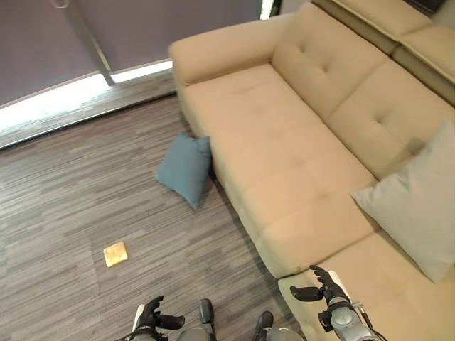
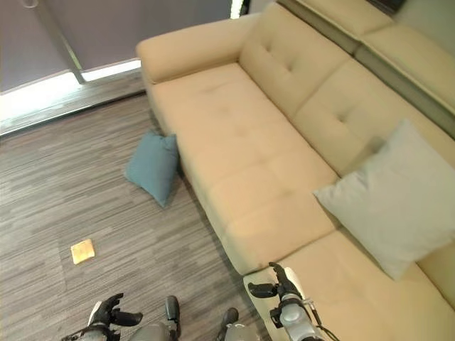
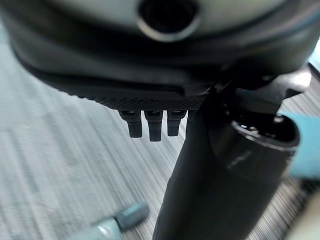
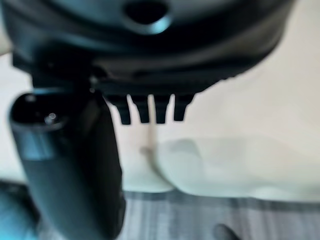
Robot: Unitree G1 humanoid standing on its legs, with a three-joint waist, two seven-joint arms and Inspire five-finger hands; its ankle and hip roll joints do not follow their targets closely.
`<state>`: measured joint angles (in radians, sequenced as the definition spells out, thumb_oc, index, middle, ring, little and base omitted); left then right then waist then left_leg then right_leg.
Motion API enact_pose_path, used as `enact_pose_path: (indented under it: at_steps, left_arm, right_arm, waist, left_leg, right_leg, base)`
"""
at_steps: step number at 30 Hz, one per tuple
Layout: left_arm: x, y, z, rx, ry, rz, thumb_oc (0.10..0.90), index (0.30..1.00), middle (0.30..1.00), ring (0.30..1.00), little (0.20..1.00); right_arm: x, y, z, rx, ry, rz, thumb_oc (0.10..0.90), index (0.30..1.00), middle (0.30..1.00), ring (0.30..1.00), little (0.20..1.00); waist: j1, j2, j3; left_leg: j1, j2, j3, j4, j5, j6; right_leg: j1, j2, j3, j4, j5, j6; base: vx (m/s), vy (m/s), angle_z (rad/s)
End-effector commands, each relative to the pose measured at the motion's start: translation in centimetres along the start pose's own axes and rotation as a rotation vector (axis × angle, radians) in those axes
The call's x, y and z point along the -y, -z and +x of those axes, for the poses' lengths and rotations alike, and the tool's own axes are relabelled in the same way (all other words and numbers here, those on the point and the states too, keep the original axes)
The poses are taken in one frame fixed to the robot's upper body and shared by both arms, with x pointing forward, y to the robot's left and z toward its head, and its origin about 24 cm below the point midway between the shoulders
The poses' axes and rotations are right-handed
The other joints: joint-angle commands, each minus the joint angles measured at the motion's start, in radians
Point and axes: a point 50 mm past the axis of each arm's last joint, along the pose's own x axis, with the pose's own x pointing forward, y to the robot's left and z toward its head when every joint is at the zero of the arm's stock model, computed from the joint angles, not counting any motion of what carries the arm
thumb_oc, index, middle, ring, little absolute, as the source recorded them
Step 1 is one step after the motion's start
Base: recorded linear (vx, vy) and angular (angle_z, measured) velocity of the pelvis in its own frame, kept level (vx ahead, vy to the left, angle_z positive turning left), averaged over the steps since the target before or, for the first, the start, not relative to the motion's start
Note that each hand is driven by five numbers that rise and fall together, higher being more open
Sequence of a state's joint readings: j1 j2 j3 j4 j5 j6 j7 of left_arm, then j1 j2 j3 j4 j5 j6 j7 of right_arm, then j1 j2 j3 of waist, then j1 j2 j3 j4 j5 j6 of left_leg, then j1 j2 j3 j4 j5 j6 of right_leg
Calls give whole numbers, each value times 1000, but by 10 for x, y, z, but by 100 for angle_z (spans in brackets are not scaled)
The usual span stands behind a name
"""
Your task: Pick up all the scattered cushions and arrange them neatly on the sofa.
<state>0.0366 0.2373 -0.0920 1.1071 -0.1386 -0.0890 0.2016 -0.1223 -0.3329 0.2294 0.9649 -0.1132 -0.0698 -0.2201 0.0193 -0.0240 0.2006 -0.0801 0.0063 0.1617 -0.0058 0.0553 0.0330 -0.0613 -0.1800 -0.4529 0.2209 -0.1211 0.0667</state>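
While both of my hands hang low and hold nothing, I see the blue cushion (image 1: 185, 169) on the striped grey carpet (image 1: 64, 206), propped against the front of the beige sofa (image 1: 277, 156) at about ten o'clock from me. The pale grey cushion (image 2: 394, 202) already sits on the sofa at about two o'clock, tilted back against the tufted backrest, with its lower corner on the seat. The long seat between the two cushions carries nothing else.

My right hand (image 1: 321, 284) hovers over the near corner of the sofa seat at about five o'clock, thumb out toward the left and fingers (image 4: 148, 110) only loosely bent, gripping nothing. My left hand (image 1: 152, 315) is down at about seven o'clock above the carpet, thumb spread to the right, fingers (image 3: 154, 129) relaxed and empty, well apart from the blue cushion.

At about nine o'clock a small tan square (image 1: 115, 253) lies flat on the carpet. I can read no labels or writing on anything.
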Motion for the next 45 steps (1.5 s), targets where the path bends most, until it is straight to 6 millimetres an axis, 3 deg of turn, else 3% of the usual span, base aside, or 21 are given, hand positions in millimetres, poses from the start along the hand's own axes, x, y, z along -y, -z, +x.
enact_pose_path:
  at_steps: [1,2,3,6,11,15,17,21,23,24,25,27,29,31,36,38,39,42,44,45]
  left_arm:
    - [-22,-2,3,6,-65,-9,800,900,900,900,900]
    - [-26,-7,4,25,-70,5,800,900,900,900,900]
    - [-26,-7,4,24,-70,5,800,900,900,900,900]
    - [-30,-15,5,53,-84,-12,800,900,900,900,900]
    - [-30,-28,7,97,-76,-11,800,900,900,900,900]
    - [-25,-28,6,106,-54,11,800,900,900,900,900]
    - [-22,-20,4,87,-44,-8,800,900,900,900,900]
    - [-21,-15,3,67,-43,-18,800,900,900,900,900]
    - [-19,-12,3,51,-51,-19,800,900,900,900,900]
    - [-20,-12,3,51,-51,-19,800,900,900,900,900]
    - [-19,-6,2,22,-54,-11,800,900,900,900,900]
    - [-20,-2,2,7,-62,4,800,900,900,900,900]
    - [-21,-1,2,5,-63,10,800,900,900,900,900]
    - [-20,-3,2,13,-58,10,800,900,900,900,900]
    - [-19,6,0,-18,-48,65,800,900,900,900,900]
    - [-21,3,2,-10,-53,83,800,900,900,900,900]
    - [-23,1,2,-6,-54,83,800,900,900,900,900]
    - [-30,-9,4,26,-73,89,800,900,900,900,900]
    - [-33,-10,5,23,-81,77,800,900,900,900,900]
    - [-32,-9,5,23,-78,67,800,900,900,900,900]
  right_arm:
    - [3,-20,1,98,24,-15,800,900,900,900,900]
    - [3,-24,0,122,22,4,800,900,900,900,900]
    - [3,-24,0,122,22,4,800,900,900,900,900]
    - [4,-24,-1,125,20,-2,800,900,900,900,900]
    - [0,-22,-1,121,-1,-16,800,900,900,900,900]
    - [-5,-17,-4,111,-16,-20,800,900,900,900,900]
    - [-5,-18,-5,124,-19,-16,800,900,900,900,900]
    - [-4,-19,-5,125,-12,-21,800,900,900,900,900]
    - [-3,-17,-4,116,-5,-26,800,900,900,900,900]
    - [-3,-17,-4,116,-5,-25,800,900,900,900,900]
    - [-4,-13,-4,90,-8,-27,800,900,900,900,900]
    - [-5,-12,-5,88,-11,-33,800,900,900,900,900]
    - [-6,-12,-4,81,-8,-34,800,900,900,900,900]
    - [-5,-9,-5,72,-5,-33,800,900,900,900,900]
    - [-16,2,-9,32,-43,-65,800,900,900,900,900]
    - [-21,1,-9,28,-55,-59,800,900,900,900,900]
    - [-23,0,-9,24,-62,-56,800,900,900,900,900]
    - [-28,-7,-9,45,-73,-42,800,900,900,900,900]
    - [-32,-8,-10,46,-86,-35,800,900,900,900,900]
    - [-33,-6,-10,38,-90,-43,800,900,900,900,900]
  waist:
    - [-4,-68,-11]
    - [-26,-72,-9]
    - [-26,-72,-9]
    - [-51,-65,-14]
    - [-67,-61,-1]
    - [-71,-67,0]
    - [-69,-68,5]
    - [-67,-71,24]
    - [-71,-76,43]
    - [-73,-77,40]
    - [-78,-88,29]
    - [-71,-94,17]
    - [-60,-96,9]
    - [-49,-96,9]
    - [-43,-103,-36]
    - [-45,-104,-41]
    - [-50,-101,-41]
    - [-63,-91,-20]
    - [-68,-81,-16]
    - [-77,-77,-9]
  left_leg:
    - [3,14,-23,62,-158,-40]
    - [-4,-12,-69,66,-141,-20]
    - [-4,-12,-68,66,-141,-20]
    - [5,-40,-135,60,-136,-12]
    - [29,-79,-238,51,-128,-19]
    - [32,-110,-297,83,-147,-33]
    - [-3,-112,-268,194,-185,-59]
    - [-65,-102,-216,317,-180,-81]
    - [-124,-50,-114,431,-172,-93]
    - [-128,-52,-115,428,-168,-92]
    - [-146,37,14,395,-197,-63]
    - [-161,51,20,319,-168,-59]
    - [-206,73,18,232,-81,-76]
    - [-222,85,32,172,-38,-88]
    - [-155,43,10,129,-58,-54]
    - [-113,23,17,107,-74,-30]
    - [-92,13,18,96,-81,-16]
    - [-26,3,24,68,-106,13]
    - [6,3,16,56,-119,18]
    - [44,-8,-3,48,-136,20]
  right_leg:
    - [11,7,82,-57,3,24]
    - [-28,34,193,-15,16,19]
    - [-29,34,194,-14,15,19]
    - [-85,103,352,23,17,25]
    - [-158,158,394,6,45,23]
    - [-116,155,385,-44,37,11]
    - [-78,138,371,-67,27,-2]
    - [-48,127,357,-80,22,-15]
    - [-15,118,329,-93,11,-31]
    - [-18,116,328,-94,13,-31]
    - [26,104,287,-127,-2,-31]
    - [44,108,278,-143,-9,-24]
    - [79,116,268,-160,-30,-18]
    - [107,118,263,-167,-43,-14]
    - [130,78,279,-90,-53,29]
    - [88,50,293,34,-15,54]
    - [59,38,304,109,33,65]
    - [-15,17,320,290,102,69]
    - [-64,27,312,320,94,58]
    - [-107,58,305,261,64,44]
  base:
    - [78,167,41]
    - [53,110,37]
    - [54,103,65]
    - [110,47,118]
    - [117,-30,71]
    - [128,-111,73]
    - [134,-118,52]
    - [41,-59,41]
    - [25,-74,86]
    - [152,-99,62]
    - [217,-63,50]
    - [275,-17,56]
    - [288,55,69]
    - [304,118,38]
    - [358,224,-19]
    - [275,264,-25]
    - [246,278,-2]
    - [192,207,12]
    - [298,147,-1]
    - [449,159,-9]
